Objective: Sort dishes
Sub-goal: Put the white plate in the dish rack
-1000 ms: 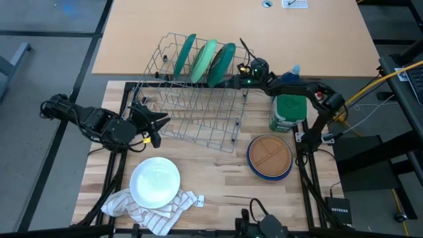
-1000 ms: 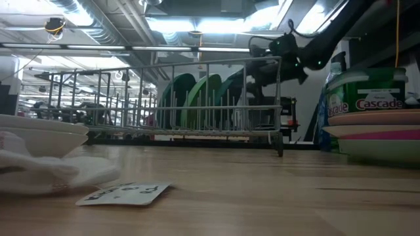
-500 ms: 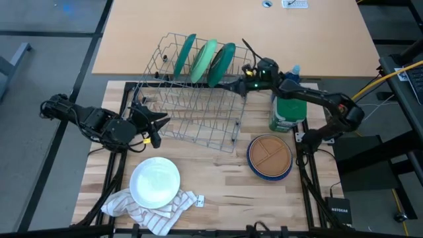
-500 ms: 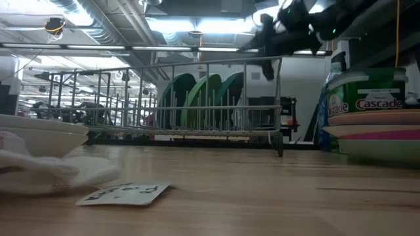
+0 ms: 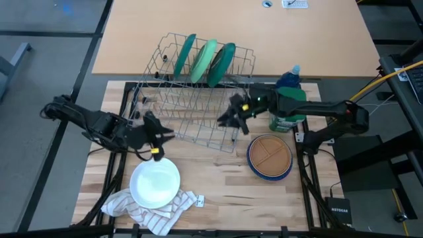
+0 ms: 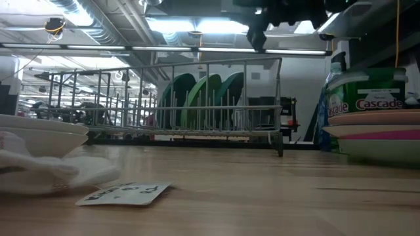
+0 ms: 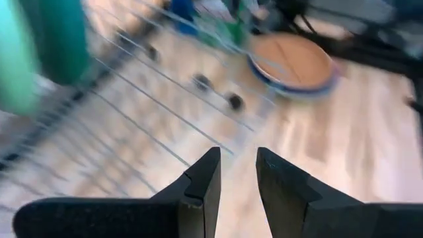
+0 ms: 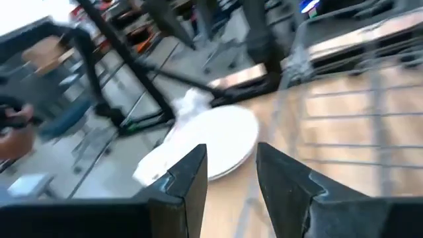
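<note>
Three green plates stand on edge in the far end of a wire dish rack: dark green, light green, dark green. A white plate lies partly on a striped cloth. A tan divided plate tops a stack with a blue rim at the right. My left gripper is open and empty at the rack's left near corner, above the white plate's far side. My right gripper is open and empty over the rack's right near part.
A green-lidded Cascade container and a blue bottle stand right of the rack. A small paper tag lies by the cloth. Bare wood shows between the white plate and the stack. A second table lies beyond.
My right gripper has drawn away from the green plates at the rack's far right, toward the table's near edge and slightly left, over the rack. My left gripper has shifted a little toward the near edge and the white plate. No dish has moved.
</note>
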### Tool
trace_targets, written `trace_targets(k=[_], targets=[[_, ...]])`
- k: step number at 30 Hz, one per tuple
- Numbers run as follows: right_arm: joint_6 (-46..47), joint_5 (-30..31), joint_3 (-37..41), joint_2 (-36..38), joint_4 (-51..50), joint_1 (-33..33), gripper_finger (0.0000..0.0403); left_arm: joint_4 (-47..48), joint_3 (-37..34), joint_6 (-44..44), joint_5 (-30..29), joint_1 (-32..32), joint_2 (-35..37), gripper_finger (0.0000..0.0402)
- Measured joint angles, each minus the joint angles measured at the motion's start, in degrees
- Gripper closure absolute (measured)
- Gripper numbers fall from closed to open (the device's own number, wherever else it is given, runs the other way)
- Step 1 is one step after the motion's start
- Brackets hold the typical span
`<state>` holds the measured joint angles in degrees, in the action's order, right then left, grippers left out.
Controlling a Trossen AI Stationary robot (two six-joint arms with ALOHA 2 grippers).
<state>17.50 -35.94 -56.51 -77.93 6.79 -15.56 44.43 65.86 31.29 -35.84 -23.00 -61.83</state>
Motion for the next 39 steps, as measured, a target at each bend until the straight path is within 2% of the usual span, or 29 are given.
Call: trace_targets(k=[4,8,11,16,21,28,31,36,39], targets=[[0.0,0.8,0.0,0.0,0.0,5.2,0.0270,0.0,0.0,1.0,9.7,-0.1,-3.8,0.0314],[0.0,5.5,0.0,0.0,-0.4,10.1,0.0270,0.0,0.0,1.9,15.8,-1.4,-8.5,0.0314],[0.0,9.1,0.0,-0.4,-1.4,13.5,0.0270,-0.1,0.0,5.7,20.6,-2.8,-12.2,0.0314],[-2.7,10.4,0.0,-3.3,-2.5,18.9,0.0270,0.0,0.0,12.8,29.7,-6.0,-17.9,0.0314],[-10.1,18.9,0.0,-8.8,-2.4,25.1,0.0270,0.6,0.0,22.7,33.6,-9.7,-22.4,0.0314],[-20.0,31.0,0.0,-16.3,-1.4,31.0,0.0270,3.4,0.0,31.8,38.3,-15.3,-26.3,0.0314],[-22.1,32.7,-0.2,-18.4,-1.5,32.3,0.0270,3.6,0.0,36.5,38.2,-17.1,-27.9,0.0314],[-23.3,34.0,0.0,-20.9,-1.7,32.4,0.0270,6.7,0.0,50.2,36.8,-18.4,-31.4,0.0314],[-23.6,34.3,0.0,-22.2,-2.0,32.4,0.0270,7.3,0.0,53.5,36.7,-18.4,-33.8,0.0314]])
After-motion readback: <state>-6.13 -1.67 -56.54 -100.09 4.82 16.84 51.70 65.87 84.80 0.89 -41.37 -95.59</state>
